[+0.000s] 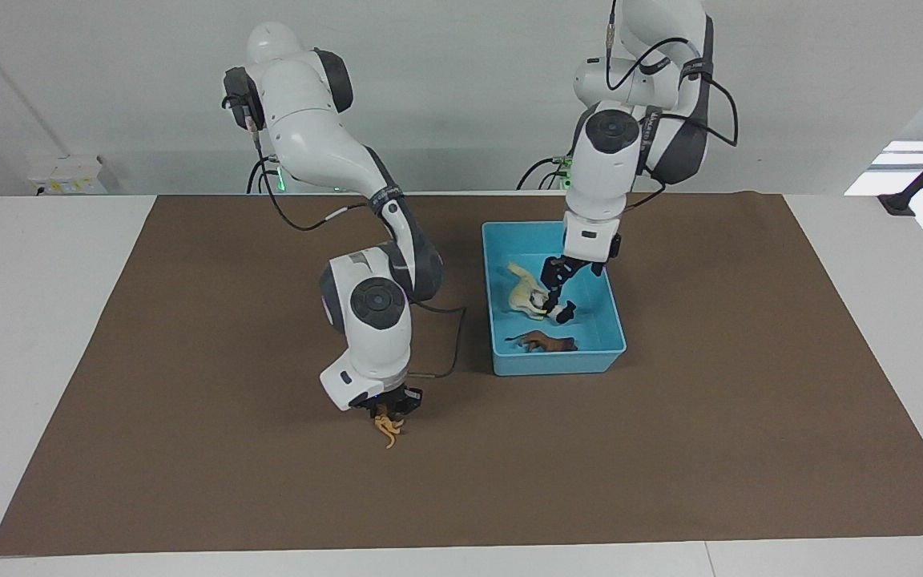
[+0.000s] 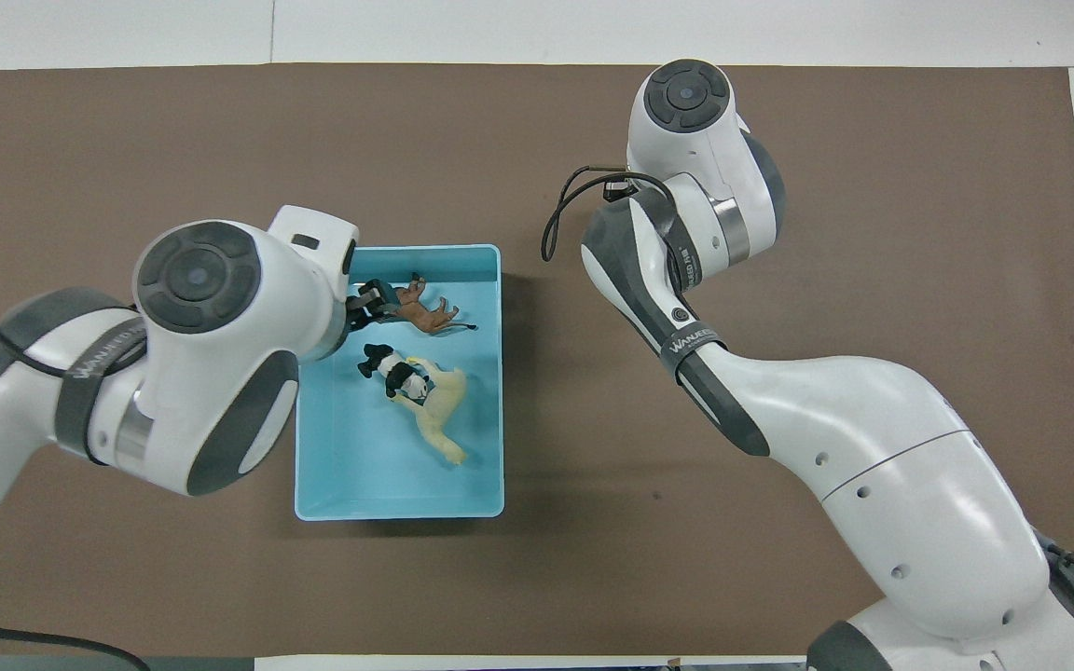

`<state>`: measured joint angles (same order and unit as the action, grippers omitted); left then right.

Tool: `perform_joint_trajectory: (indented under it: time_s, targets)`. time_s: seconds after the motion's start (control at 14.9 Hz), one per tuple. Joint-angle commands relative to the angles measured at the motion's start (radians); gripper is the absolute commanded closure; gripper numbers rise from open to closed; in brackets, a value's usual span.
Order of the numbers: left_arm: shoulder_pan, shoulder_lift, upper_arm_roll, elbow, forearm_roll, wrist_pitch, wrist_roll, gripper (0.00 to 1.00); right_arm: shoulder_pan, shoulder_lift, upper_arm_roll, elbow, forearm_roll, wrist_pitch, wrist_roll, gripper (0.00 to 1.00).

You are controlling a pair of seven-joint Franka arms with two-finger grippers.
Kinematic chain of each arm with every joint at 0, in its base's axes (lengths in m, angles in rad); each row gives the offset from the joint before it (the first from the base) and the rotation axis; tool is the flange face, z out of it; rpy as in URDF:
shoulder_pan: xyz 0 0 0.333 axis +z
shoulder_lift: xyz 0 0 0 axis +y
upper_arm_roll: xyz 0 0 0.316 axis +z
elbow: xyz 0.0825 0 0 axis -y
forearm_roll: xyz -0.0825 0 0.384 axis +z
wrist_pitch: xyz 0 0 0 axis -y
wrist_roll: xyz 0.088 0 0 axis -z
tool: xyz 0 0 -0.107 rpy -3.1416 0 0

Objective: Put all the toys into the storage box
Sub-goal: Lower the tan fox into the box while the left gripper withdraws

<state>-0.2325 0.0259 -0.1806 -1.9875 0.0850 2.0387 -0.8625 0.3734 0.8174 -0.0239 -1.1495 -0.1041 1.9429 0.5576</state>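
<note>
The light blue storage box [image 1: 555, 362] [image 2: 399, 503] stands mid-table, toward the left arm's end. In it lie the cream-white horse [image 1: 520, 290] [image 2: 441, 417], the black-and-white panda [image 1: 558, 309] [image 2: 389, 367] resting against the horse, and the brown lion [image 1: 547, 343] [image 2: 421, 313]. My left gripper [image 1: 572, 272] [image 2: 365, 304] is open and empty, high over the box above the panda. The orange tiger [image 1: 388, 431] lies on the brown mat. My right gripper [image 1: 389, 407] is down right at the tiger's top end. The right arm hides both in the overhead view.
A brown mat [image 1: 710, 449] [image 2: 873, 233] covers most of the white table. The right arm's elbow and a loose black cable [image 1: 449, 353] [image 2: 560, 210] hang beside the box, toward the right arm's end.
</note>
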Motion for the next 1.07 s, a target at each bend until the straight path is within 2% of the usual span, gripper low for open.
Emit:
perform_joint_trajectory:
  time_s: [0.0,0.13,0.27,0.4,0.47,0.67,0.8,0.87,0.94,1.01]
  targets:
    - [0.126,-0.085,0.000,0.036,-0.010,-0.125,0.220,0.00,-0.002,-0.015,0.016,0.082,-0.017,-0.137,-0.022,1.00]
    - [0.195,-0.096,0.001,0.090,-0.017,-0.217,0.368,0.00,0.031,-0.020,0.016,0.144,-0.011,-0.212,-0.021,1.00]
    - [0.234,-0.089,0.003,0.189,-0.033,-0.338,0.533,0.00,0.099,-0.020,0.015,0.241,-0.005,-0.287,0.014,1.00]
    - [0.287,-0.035,0.001,0.329,-0.085,-0.437,0.626,0.00,0.172,-0.023,0.019,0.304,0.018,-0.299,0.106,1.00]
    - [0.300,-0.024,0.001,0.354,-0.088,-0.452,0.631,0.00,0.203,-0.026,0.021,0.310,0.041,-0.285,0.140,1.00]
    - [0.306,-0.037,0.016,0.303,-0.087,-0.436,0.634,0.00,0.298,-0.041,0.022,0.301,0.075,-0.202,0.179,1.00]
    - [0.298,-0.030,0.026,0.309,-0.087,-0.437,0.623,0.00,0.350,-0.043,0.021,0.268,0.081,-0.155,0.180,1.00]
    - [0.297,-0.030,0.030,0.308,-0.087,-0.433,0.626,0.00,0.358,-0.050,0.021,0.216,0.080,-0.110,0.191,0.57]
    - [0.295,-0.029,0.035,0.305,-0.088,-0.395,0.623,0.00,0.364,-0.073,0.021,0.179,0.083,-0.093,0.223,0.06]
    - [0.291,-0.033,0.044,0.294,-0.088,-0.391,0.638,0.00,0.371,-0.084,0.021,0.176,0.083,-0.091,0.266,0.00]
